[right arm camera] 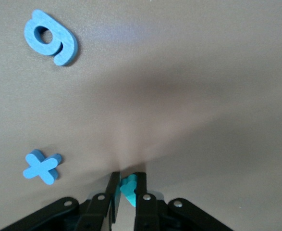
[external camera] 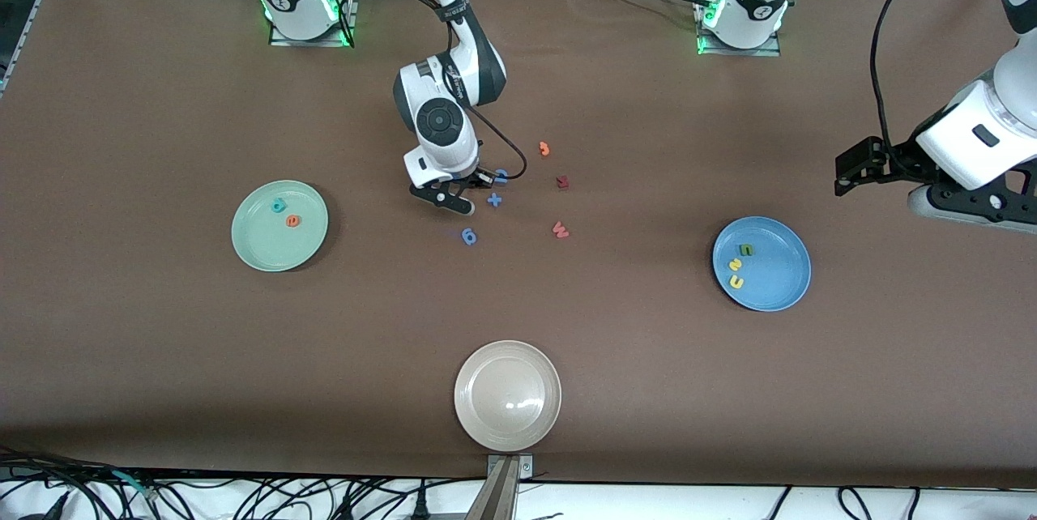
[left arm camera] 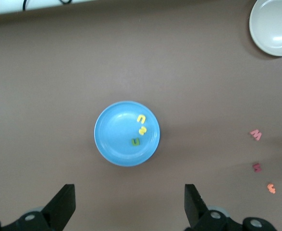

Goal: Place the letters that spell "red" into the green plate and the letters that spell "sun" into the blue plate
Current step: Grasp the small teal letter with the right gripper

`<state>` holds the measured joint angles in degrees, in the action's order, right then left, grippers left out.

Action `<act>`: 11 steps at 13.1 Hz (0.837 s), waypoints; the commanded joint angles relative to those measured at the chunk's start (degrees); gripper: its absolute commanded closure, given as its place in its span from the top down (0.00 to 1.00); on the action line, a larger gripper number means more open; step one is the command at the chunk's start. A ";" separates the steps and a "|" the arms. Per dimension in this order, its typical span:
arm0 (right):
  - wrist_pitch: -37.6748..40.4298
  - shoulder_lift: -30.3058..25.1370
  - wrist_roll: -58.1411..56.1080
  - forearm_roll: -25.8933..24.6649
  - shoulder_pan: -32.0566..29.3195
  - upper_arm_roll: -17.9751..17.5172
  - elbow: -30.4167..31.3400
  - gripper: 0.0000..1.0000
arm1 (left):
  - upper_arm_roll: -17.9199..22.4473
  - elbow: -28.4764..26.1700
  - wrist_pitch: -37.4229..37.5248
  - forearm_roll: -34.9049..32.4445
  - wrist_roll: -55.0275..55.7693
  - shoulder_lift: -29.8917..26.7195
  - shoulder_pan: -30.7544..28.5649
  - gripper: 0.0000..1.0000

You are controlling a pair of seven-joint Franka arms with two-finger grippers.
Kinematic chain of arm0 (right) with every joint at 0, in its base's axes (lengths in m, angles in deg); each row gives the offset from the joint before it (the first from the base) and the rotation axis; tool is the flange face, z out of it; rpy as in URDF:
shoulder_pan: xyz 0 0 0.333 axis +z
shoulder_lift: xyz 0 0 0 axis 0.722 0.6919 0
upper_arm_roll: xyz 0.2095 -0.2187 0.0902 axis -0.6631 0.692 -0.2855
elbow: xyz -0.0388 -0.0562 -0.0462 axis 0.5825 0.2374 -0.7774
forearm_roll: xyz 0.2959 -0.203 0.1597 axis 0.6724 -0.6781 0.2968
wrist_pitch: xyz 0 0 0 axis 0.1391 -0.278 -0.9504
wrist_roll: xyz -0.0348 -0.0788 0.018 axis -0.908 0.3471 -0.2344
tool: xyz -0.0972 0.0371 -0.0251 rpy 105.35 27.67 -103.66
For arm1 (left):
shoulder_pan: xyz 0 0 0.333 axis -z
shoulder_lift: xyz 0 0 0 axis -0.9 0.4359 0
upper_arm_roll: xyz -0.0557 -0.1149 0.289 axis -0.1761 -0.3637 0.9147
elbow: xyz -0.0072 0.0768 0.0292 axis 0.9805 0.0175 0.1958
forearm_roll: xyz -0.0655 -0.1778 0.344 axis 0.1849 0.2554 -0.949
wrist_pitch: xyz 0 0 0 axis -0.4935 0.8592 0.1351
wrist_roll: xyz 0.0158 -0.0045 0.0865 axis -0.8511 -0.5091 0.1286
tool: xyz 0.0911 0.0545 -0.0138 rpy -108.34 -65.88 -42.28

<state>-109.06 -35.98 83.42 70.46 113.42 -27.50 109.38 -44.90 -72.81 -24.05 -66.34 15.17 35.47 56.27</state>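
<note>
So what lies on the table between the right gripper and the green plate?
Nothing: the front view shows bare table between the right gripper, shut on the teal letter, and the green plate.

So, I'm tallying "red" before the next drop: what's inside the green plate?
In the green plate lie the teal "d" and the orange "e". Nothing covers them. The teal "r" is not there; the right gripper is shut on it.
</note>
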 commanded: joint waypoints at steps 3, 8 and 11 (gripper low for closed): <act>1.55 -0.60 -0.58 0.93 0.38 1.84 -0.03 0.02 | 4.75 -18.11 -3.89 3.99 -0.50 -12.33 3.75 1.00; 14.71 -5.69 -7.51 0.84 0.38 10.97 -1.44 0.02 | 11.42 -18.48 -5.22 5.31 -0.67 -12.42 10.08 1.00; 24.99 -7.89 -16.37 0.84 0.38 20.10 -2.05 0.02 | 11.44 -18.65 -5.13 5.06 -0.76 -13.30 9.30 1.00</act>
<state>-89.37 -42.00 72.45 70.46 113.39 -12.14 107.06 -34.48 -89.57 -28.36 -63.00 15.17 24.40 65.16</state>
